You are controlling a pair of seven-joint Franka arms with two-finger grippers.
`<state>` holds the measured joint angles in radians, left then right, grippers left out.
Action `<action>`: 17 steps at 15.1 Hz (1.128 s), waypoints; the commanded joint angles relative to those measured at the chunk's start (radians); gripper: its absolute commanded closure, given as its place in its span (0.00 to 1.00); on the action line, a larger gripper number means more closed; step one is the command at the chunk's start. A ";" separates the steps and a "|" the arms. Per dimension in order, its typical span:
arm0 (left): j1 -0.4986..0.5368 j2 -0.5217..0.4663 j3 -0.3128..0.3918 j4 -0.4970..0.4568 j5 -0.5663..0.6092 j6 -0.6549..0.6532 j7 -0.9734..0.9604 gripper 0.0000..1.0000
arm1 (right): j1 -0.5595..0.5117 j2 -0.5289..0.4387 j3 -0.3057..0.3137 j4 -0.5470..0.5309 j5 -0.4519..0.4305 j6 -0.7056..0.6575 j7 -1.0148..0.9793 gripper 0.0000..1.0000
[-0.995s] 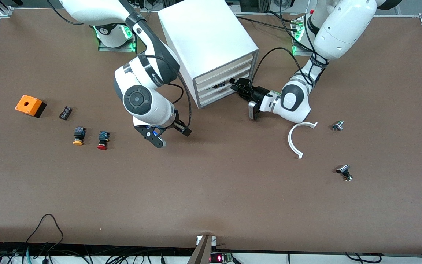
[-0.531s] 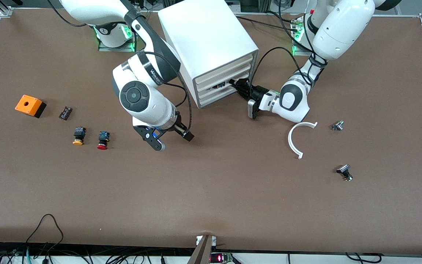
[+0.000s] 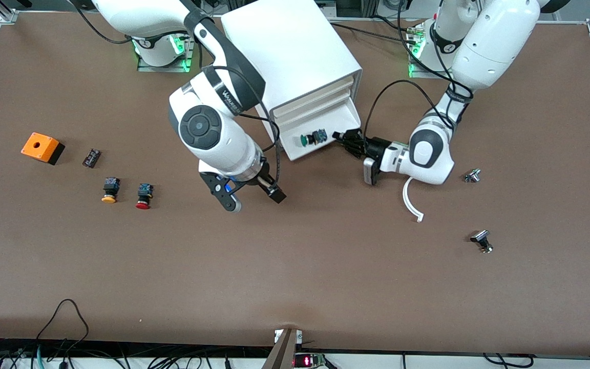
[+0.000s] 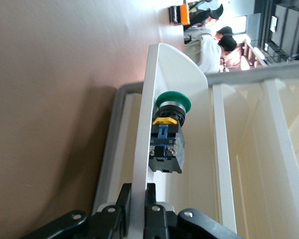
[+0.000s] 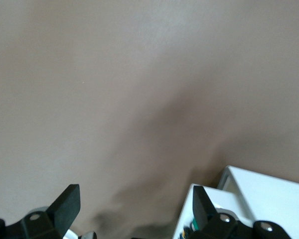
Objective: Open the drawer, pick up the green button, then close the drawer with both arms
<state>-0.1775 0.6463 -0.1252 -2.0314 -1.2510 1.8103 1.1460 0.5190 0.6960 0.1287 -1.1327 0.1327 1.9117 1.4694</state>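
Button [image 3: 311, 138] lies lengthwise in pulled-out drawer [image 3: 320, 134]; left gripper [image 3: 342, 138] pinches drawer's front wall; right gripper [image 3: 254, 197], fingers spread, hangs above bench just beside drawer, nearer to grab.

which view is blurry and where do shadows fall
Front view: even light, sharp, soft shadow on the table under the right gripper. Left wrist view: green button sharp, background washed out. Right wrist view: soft throughout, broad shadow beside the drawer.
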 commanded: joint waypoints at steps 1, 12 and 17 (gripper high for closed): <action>0.009 0.042 0.035 0.089 0.042 0.011 -0.086 1.00 | 0.044 0.049 -0.003 0.089 0.008 0.009 0.100 0.00; 0.041 -0.011 0.067 0.157 0.163 -0.028 -0.378 0.00 | 0.246 0.172 -0.012 0.073 -0.024 0.101 0.322 0.00; 0.041 -0.066 0.117 0.203 0.336 -0.031 -0.679 0.00 | 0.285 0.224 -0.014 0.064 -0.044 0.119 0.379 0.00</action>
<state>-0.1348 0.6250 -0.0269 -1.8399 -1.0034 1.7990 0.6062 0.7876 0.8984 0.1262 -1.0890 0.1030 2.0192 1.8135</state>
